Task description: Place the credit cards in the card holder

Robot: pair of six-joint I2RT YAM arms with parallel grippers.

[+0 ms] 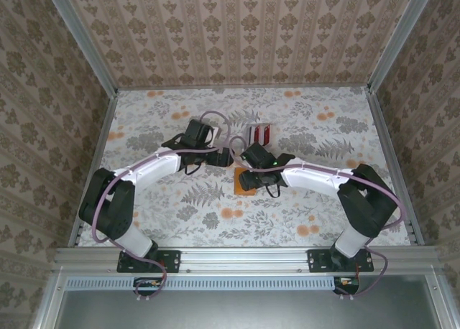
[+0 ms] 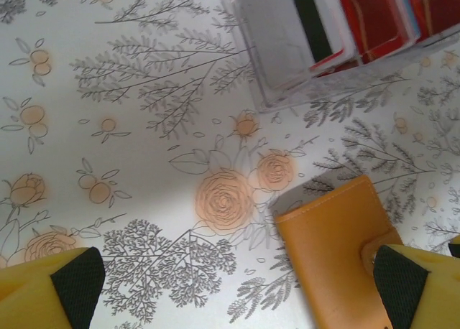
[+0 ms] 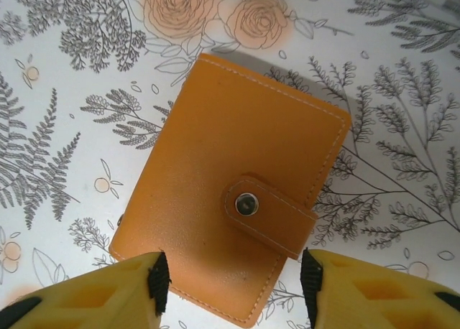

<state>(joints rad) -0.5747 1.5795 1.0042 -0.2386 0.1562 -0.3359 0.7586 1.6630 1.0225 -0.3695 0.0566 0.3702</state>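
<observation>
1. Orange leather-look card holder [image 3: 230, 192] lies flat on the flowered table [image 2: 108, 164], folded shut, with its snap strap [image 3: 267, 215] fastened across the front. No card is in it as far as the outside shows.
2. The credit cards [image 2: 374, 13] stand in the clear rack [image 2: 287, 56], just beyond the holder and apart from it, so none has been moved.
3. The right gripper [image 3: 233, 279] hovers directly over the holder's near edge. Its jaws are partway apart, one on each side of that edge, and they have hold of nothing. Whether the pads touch the cover I cannot tell.
4. The left gripper [image 2: 237, 279] hangs to the left of the rack and the holder with its jaws spread wide and nothing in them.
5. My judgement is that the task is at its very start. Everything is left to do: unsnapping the strap, folding the case open, then lifting each card across.
</observation>
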